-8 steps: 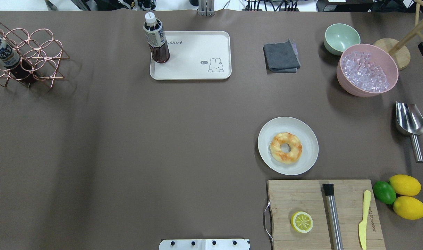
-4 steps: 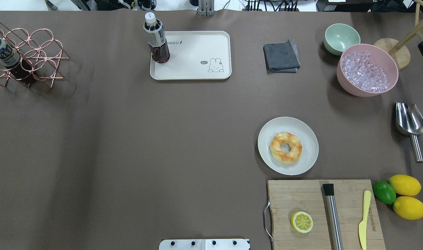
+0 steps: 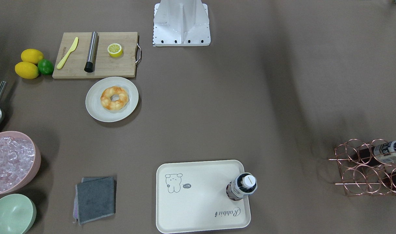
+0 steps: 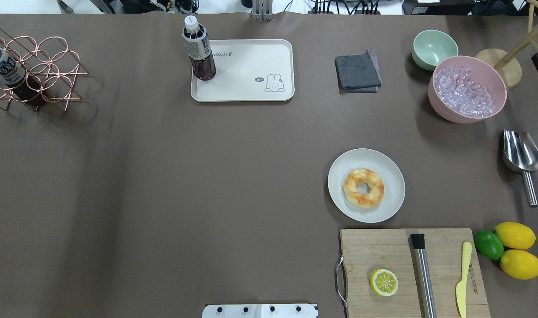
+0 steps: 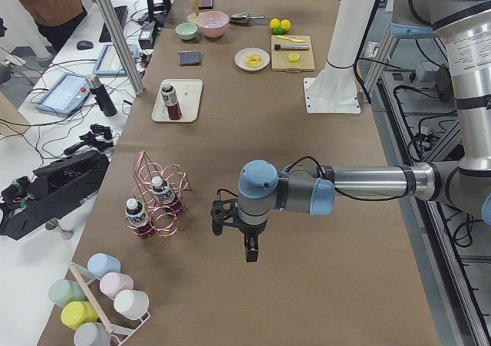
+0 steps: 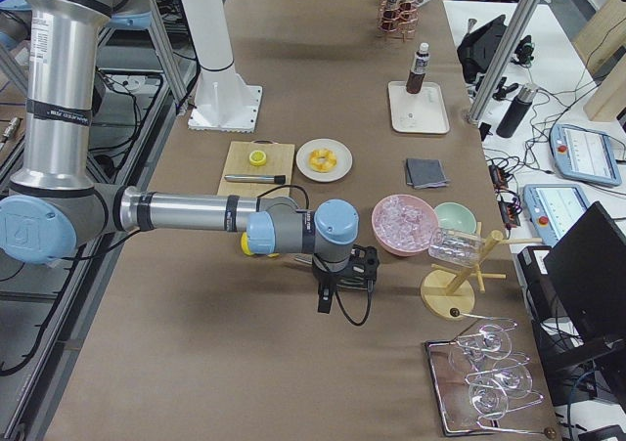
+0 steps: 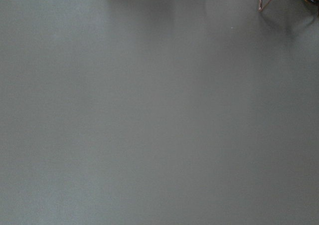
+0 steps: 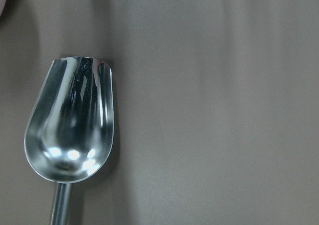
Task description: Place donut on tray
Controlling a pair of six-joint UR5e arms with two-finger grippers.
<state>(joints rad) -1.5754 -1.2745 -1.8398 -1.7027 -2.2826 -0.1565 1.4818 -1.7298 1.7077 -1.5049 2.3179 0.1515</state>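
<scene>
Left tool [image 5: 250, 248] and right tool [image 6: 324, 298], cannot tell if open, hang well apart from golden-yellow ring donut [image 4: 363, 187] lying on round off-white plate [image 4: 394, 181], not cream-white rabbit tray [image 4: 246, 70]; task unstarted.

The donut [image 4: 363, 187] lies on a round plate [image 4: 394, 176], open from above. A wooden cutting board [image 4: 374, 247] sits just beside the plate's near edge; bare brown table [image 4: 207, 176] borders its other sides. A wide bare stretch of table runs from the plate to the tray [image 4: 251, 84]. An upright bottle [image 4: 199, 53] occupies the middle of the tray's side on the robot's left; the rest of the tray's floor is bare. A folded grey cloth [image 4: 358, 71] lies flat near the tray's right.
</scene>
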